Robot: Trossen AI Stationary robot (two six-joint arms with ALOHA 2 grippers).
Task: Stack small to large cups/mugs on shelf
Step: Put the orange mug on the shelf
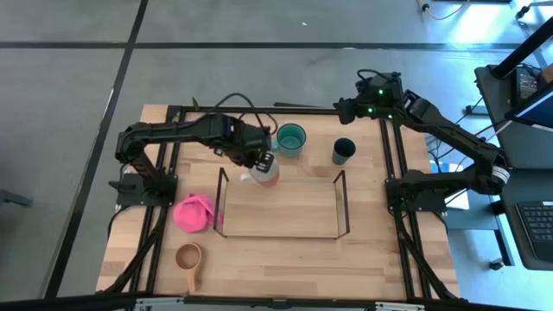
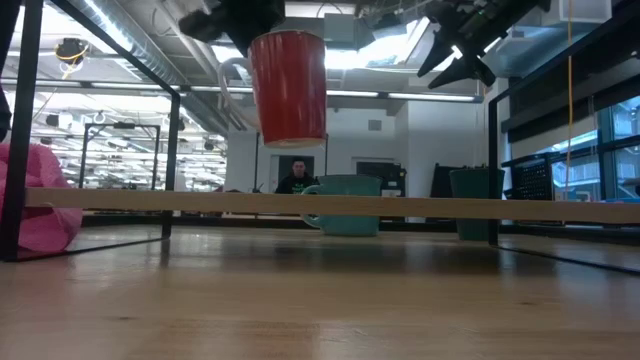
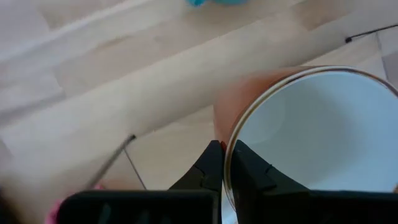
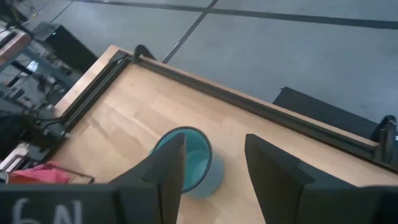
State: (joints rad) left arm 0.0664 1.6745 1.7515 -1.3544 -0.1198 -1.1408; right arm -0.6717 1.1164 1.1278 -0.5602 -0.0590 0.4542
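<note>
The left gripper (image 3: 222, 163) pinched the wall of the white-rimmed mug (image 2: 288, 85), one finger inside and one outside, holding it in the air; its handle (image 2: 229, 90) showed from the high and low views. From above the gripper's own body hid most of the mug, which hung over the shelf (image 1: 219, 200) at its far left corner. Nearer than that gripper lay the pink lumpy item (image 1: 193, 212), and nearer still the tan wooden long-handled cup (image 1: 189, 257) (cut out of the low view entirely). Just right of the gripper stood the larger teal mug (image 1: 291, 138), then the small dark green cup (image 1: 344, 150). The right gripper (image 4: 214, 165), fingers spread and holding nothing, hovered above the table's far right corner, with the teal mug showing between its fingers.
</note>
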